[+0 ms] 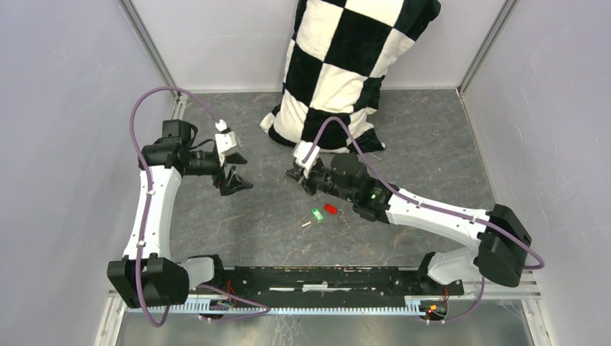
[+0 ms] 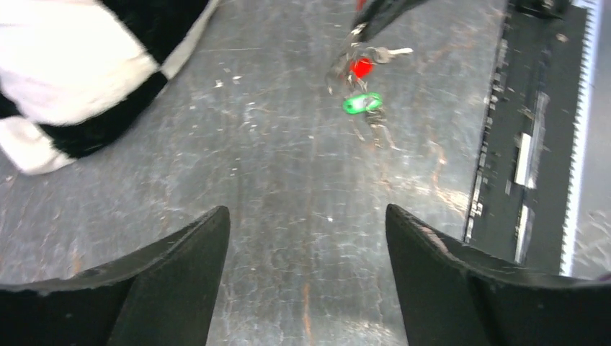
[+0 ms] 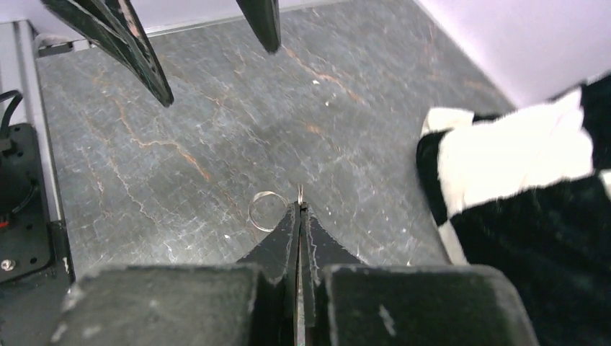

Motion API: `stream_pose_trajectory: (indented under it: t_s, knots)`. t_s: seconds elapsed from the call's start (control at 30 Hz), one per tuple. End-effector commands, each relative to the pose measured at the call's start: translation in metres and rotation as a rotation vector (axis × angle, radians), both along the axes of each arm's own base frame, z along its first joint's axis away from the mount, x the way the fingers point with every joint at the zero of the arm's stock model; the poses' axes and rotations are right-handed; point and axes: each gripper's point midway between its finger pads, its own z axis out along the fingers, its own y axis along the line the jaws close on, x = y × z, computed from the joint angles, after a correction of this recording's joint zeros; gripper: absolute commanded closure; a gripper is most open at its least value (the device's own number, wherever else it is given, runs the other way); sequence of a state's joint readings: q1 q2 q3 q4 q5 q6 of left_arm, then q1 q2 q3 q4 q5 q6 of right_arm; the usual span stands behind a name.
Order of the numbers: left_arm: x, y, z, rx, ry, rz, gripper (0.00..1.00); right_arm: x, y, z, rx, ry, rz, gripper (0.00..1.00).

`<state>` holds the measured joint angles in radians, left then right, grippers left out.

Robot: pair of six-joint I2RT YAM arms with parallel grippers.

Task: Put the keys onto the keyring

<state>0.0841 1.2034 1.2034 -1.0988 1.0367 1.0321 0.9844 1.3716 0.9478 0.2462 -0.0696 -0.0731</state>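
Two keys lie on the grey tabletop, one with a green head [image 1: 317, 214] [image 2: 360, 103] and one with a red head [image 1: 331, 208] [image 2: 361, 67]. My right gripper [image 1: 294, 175] [image 3: 300, 205] is shut, with a thin wire of the keyring [image 3: 265, 210] pinched at its tips. The silver ring shows just left of the tips. It hovers a little beyond the keys, which are out of the right wrist view. My left gripper [image 1: 234, 182] [image 2: 306, 213] stands wide open and empty, left of the right gripper and pointing toward it and the keys.
A black-and-white checkered pillow [image 1: 339, 65] [image 2: 65, 72] [image 3: 533, 166] leans against the back wall behind the right gripper. A black rail [image 1: 324, 277] [image 2: 533, 144] runs along the near edge. Grey walls enclose both sides.
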Motion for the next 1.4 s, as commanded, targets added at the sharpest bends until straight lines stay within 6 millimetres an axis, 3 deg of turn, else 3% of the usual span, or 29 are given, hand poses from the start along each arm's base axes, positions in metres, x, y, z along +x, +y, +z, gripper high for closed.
stream_pose_trajectory:
  t_s: [0.0, 0.07, 0.33, 0.57, 0.77, 1.37]
  knots:
    - [-0.059, -0.019, 0.022, -0.025, -0.108, -0.237, 0.21, -0.023, 0.012, 0.047, -0.015, -0.230, 0.099, 1.00]
    - [-0.068, -0.023, 0.028, -0.027, -0.139, -0.254, 0.28, -0.034, 0.016, 0.056, -0.015, -0.273, 0.123, 1.00]
    - [-0.099, -0.043, 0.056, -0.089, -0.187, -0.315, 0.40, -0.075, 0.031, 0.081, 0.040, -0.363, 0.195, 1.00]
    - [-0.125, -0.053, 0.060, -0.083, -0.245, -0.406, 0.56, -0.105, 0.039, 0.102, 0.092, -0.395, 0.253, 1.00]
    - [-0.128, -0.054, 0.070, -0.088, -0.325, -0.403, 0.66, -0.116, 0.041, 0.110, 0.099, -0.408, 0.258, 1.00]
    - [-0.133, -0.045, 0.058, -0.005, -0.431, -0.398, 0.71, -0.132, 0.053, 0.116, 0.078, -0.412, 0.298, 1.00]
